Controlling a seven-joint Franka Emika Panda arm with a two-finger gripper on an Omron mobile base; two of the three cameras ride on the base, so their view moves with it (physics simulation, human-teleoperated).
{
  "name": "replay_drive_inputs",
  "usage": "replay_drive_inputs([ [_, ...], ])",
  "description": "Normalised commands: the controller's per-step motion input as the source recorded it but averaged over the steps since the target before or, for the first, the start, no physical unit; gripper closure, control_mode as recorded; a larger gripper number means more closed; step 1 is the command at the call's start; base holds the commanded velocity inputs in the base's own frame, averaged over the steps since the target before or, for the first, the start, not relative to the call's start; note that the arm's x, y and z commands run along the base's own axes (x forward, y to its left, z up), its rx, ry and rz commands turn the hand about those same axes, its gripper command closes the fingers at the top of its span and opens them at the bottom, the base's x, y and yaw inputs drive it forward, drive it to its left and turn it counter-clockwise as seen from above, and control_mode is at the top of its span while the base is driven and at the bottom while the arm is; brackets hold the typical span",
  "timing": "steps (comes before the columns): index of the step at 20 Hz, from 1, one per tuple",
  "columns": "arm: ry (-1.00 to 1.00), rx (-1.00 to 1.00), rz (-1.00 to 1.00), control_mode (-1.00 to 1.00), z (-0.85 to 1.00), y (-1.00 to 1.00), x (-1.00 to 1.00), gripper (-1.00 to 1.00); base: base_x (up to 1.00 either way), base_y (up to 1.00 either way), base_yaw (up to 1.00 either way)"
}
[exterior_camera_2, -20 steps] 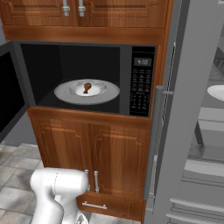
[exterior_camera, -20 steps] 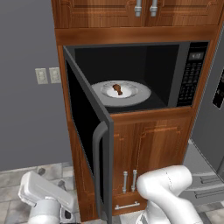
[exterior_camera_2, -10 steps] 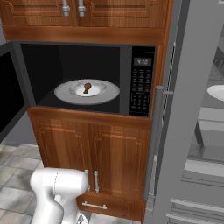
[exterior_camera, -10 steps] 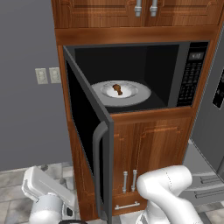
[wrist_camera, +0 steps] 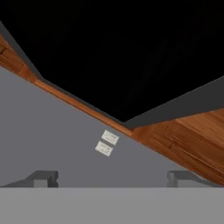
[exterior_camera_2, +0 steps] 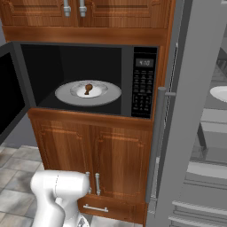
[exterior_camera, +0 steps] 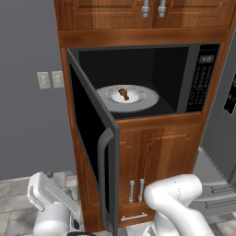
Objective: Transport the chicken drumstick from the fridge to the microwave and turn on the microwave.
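Chicken drumstick [exterior_camera: 123, 94] lies in the open microwave [exterior_camera: 198, 78]; hand [wrist_camera: 111, 178] spread wide, empty.

Setting: domestic kitchen, rendered. What I go by: a built-in microwave [exterior_camera: 138, 83] set into wood cabinetry, its door [exterior_camera: 94, 138] swung open; upper cabinet doors [exterior_camera_2: 84, 13] with metal pulls above it; lower cabinet doors [exterior_camera_2: 95, 155] and a drawer [exterior_camera_2: 111, 208] beneath. A grey fridge [exterior_camera_2: 195, 111] stands at the cabinet's right edge. Tiled floor [exterior_camera_2: 13, 186]; grey wall [exterior_camera: 27, 115] carrying what I take to be two outlet plates [exterior_camera: 50, 79].
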Motion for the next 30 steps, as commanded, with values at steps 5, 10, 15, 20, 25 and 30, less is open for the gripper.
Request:
replay_drive_inputs([
  [5, 0.00, 0.21, -0.01, -1.00, 0.00, -0.04, -0.19, -1.00, 0.00, 0.00, 0.00],
  [10, 0.00, 0.21, -0.03, -1.00, 0.00, -0.10, -0.07, -1.00, 0.00, 0.00, 0.00],
  [15, 0.00, 0.20, -0.03, -1.00, 0.00, -0.13, 0.00, -1.00, 0.00, 0.00, 0.00],
  [20, 0.00, 0.22, -0.01, -1.00, 0.00, -0.12, -0.10, -1.00, 0.00, 0.00, 0.00],
  [25, 0.00, 0.24, -0.03, -1.00, 0.00, -0.09, -0.17, -1.00, 0.00, 0.00, 0.00],
  [30, -0.02, 0.20, -0.09, -1.00, 0.00, -0.08, -0.20, -1.00, 0.00, 0.00, 0.00],
])
